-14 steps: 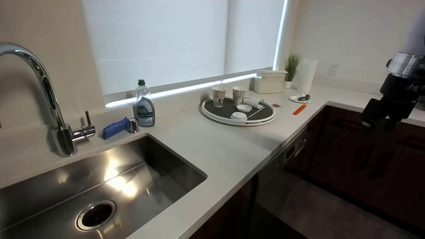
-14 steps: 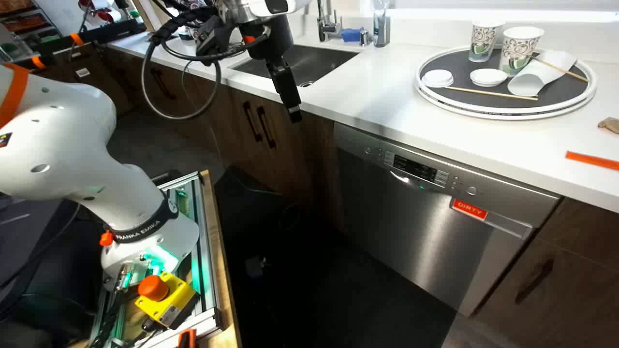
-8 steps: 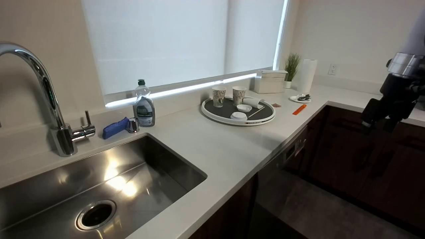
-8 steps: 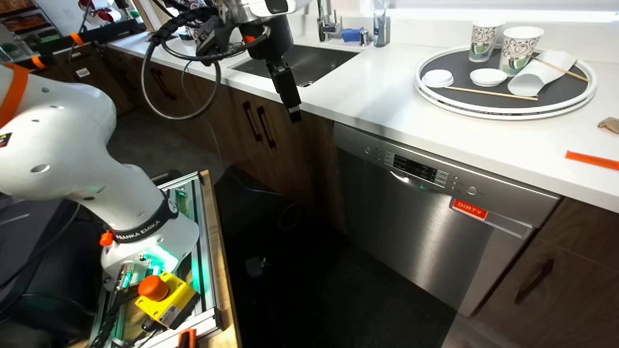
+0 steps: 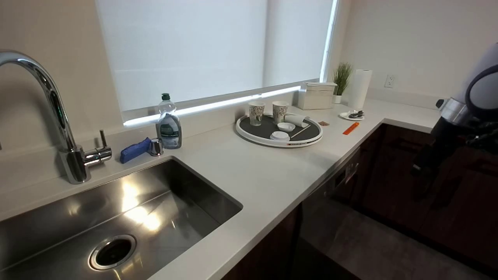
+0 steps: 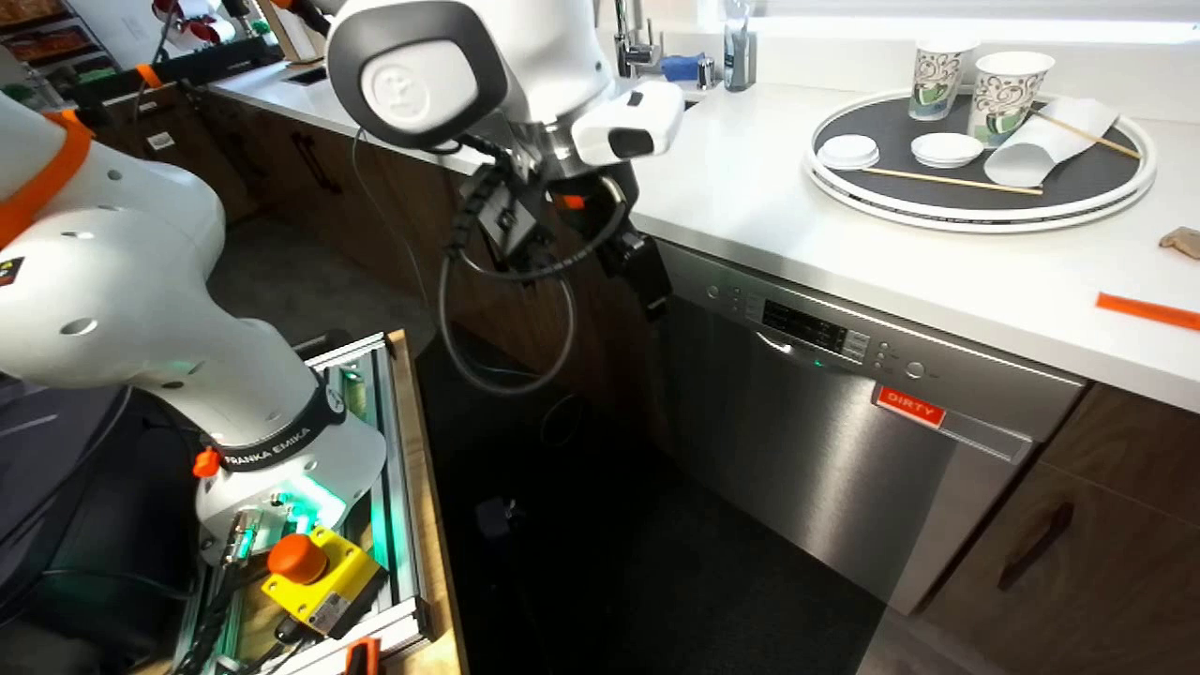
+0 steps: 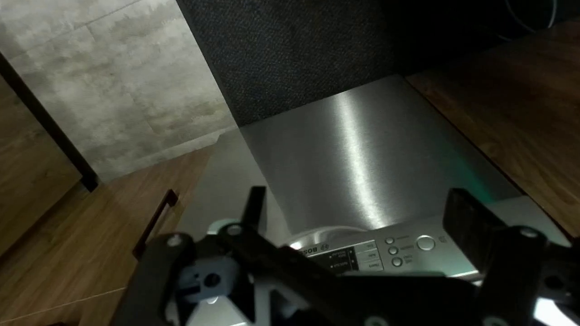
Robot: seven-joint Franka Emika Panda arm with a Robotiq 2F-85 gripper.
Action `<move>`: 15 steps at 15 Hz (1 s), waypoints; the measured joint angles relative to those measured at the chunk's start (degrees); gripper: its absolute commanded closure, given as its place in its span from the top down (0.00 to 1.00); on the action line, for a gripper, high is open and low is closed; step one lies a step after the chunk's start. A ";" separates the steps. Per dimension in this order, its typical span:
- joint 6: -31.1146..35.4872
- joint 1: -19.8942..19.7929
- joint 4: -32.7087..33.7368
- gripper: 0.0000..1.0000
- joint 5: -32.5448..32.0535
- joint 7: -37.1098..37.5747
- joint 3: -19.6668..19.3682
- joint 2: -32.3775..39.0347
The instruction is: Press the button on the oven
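No oven with a glossy black front shows in any view. A steel appliance (image 6: 797, 441) under the counter has a control strip (image 6: 872, 347) along its top, with a dark display (image 6: 804, 323). It also fills the middle of the wrist view (image 7: 326, 163), upside down. There a large round button (image 7: 425, 242) and small round buttons (image 7: 393, 250) show between my fingers. My gripper (image 7: 358, 194) is open and empty, its fingers wide apart. In an exterior view my gripper (image 6: 656, 305) points down by the appliance's upper left corner; I cannot tell whether they touch.
The white counter (image 6: 741, 187) overhangs the appliance. On it are a round tray (image 6: 984, 220) with cups and an orange strip (image 6: 1148, 310). A red "DIRTY" sign (image 6: 909, 405) is on the appliance. Wooden cabinets (image 6: 1059, 544) flank it. A sink (image 5: 186, 217) lies beyond.
My arm has swung right and lower in one exterior view and left and lower in an exterior view facing it. My gripper has come from beside the counter edge to the appliance's upper left corner.
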 measured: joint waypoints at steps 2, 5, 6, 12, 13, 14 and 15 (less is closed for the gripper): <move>4.59 1.94 0.26 1.00 4.04 -7.61 -3.23 5.42; 7.19 6.01 1.61 1.00 15.08 -20.54 -6.68 11.10; 7.19 6.55 2.24 1.00 17.64 -23.24 -6.75 12.12; 7.18 6.22 3.30 1.00 19.43 -24.79 -5.63 13.17; 7.19 5.91 3.34 1.00 19.44 -24.71 -4.98 13.49; 7.33 5.85 3.46 1.00 19.81 -24.75 -4.37 14.18; 7.61 5.86 3.73 1.00 20.49 -24.95 -3.68 15.23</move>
